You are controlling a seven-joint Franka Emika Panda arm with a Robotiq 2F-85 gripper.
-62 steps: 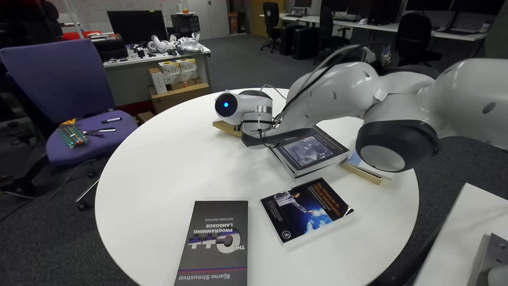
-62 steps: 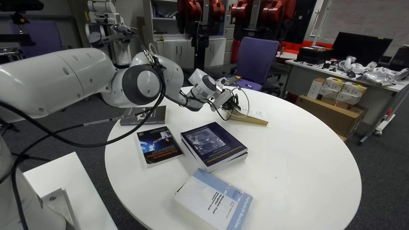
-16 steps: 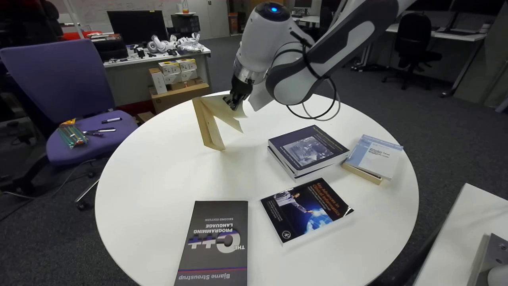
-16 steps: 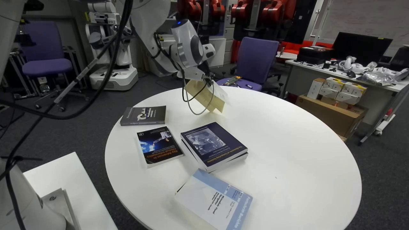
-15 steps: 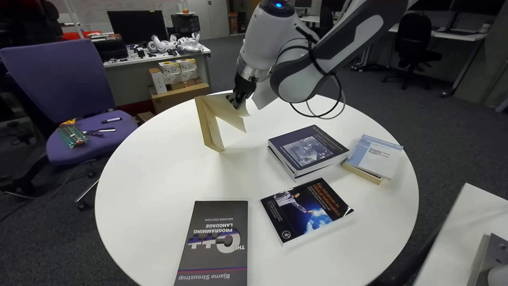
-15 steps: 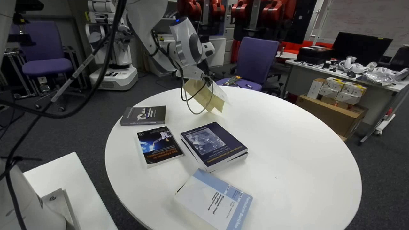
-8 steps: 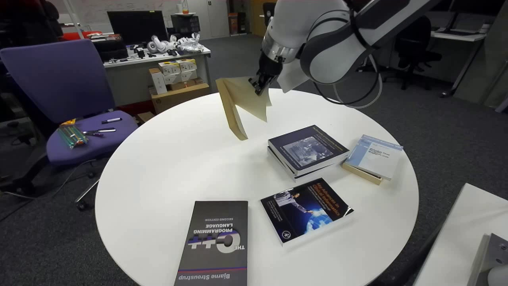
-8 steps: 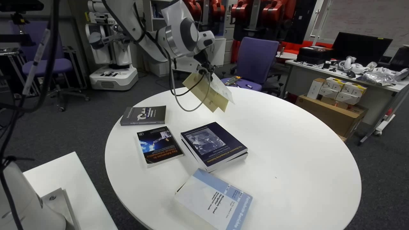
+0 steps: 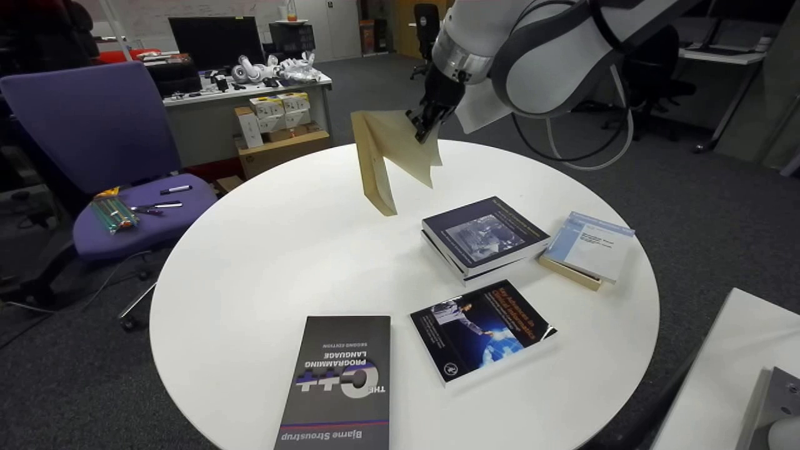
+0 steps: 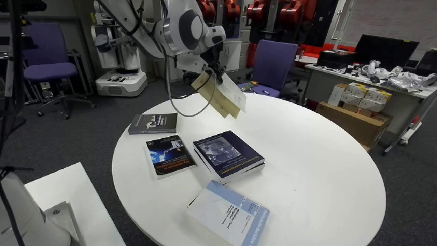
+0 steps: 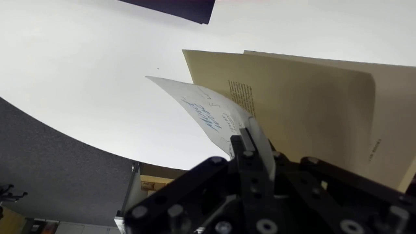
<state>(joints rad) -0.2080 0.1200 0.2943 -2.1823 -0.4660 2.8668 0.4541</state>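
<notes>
Well; pincer (image 11: 260, 145) grips splayed book (image 9: 371, 165)

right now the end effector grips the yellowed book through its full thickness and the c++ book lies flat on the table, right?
Not its full thickness: the wrist view shows the end effector gripping the yellowed book by a thin leaf. The C++ book does lie flat on the table.

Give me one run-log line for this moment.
tool: shut on white leaf of yellowed book | yellowed book: hanging open over round table | C++ book: lying flat
</notes>
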